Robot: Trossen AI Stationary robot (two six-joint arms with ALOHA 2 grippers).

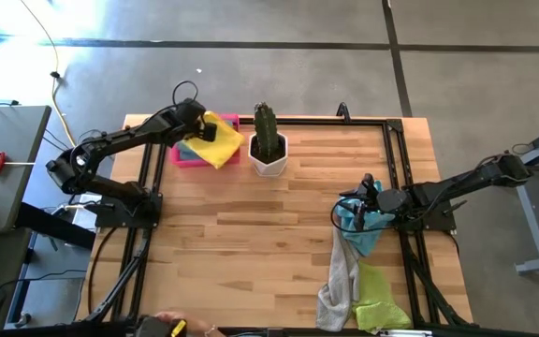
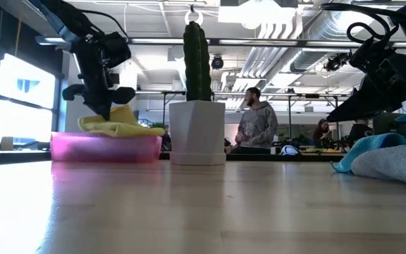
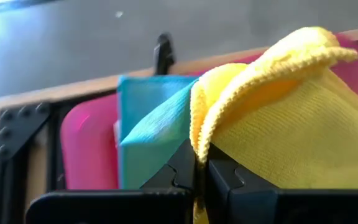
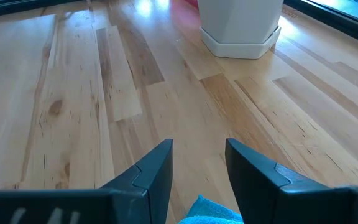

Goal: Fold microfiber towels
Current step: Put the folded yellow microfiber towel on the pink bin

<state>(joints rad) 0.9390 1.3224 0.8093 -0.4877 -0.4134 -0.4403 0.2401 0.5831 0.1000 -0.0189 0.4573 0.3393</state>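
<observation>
At the far left of your wooden table (image 1: 251, 234), the left gripper (image 1: 206, 131) reaches over the pink tray (image 1: 183, 157) near the back edge. Its fingers are clenched on a fold of the yellow towel (image 1: 221, 140), which is draped over the tray's rim and spills toward the cactus. Under the yellow cloth, inside the tray, you have a light blue towel (image 3: 148, 124); the left wrist view shows it best.

Just right of the tray stands a green cactus (image 1: 267, 133) in a white pot (image 1: 269, 159), upright and apart from both arms.

Further right, near the table's right edge, the right gripper (image 1: 367, 192) hovers with its fingers parted and part of a second light blue towel between them. The rest of the towel (image 1: 361, 225) lies bunched directly beneath the gripper. From there a grey towel (image 1: 338, 281) trails toward the front edge, and a lime green towel (image 1: 380, 298) lies beside it; it may be two cloths stacked, but the view is too coarse for you to tell.

In the low view, people (image 2: 257, 123) stand in the room behind the table.
</observation>
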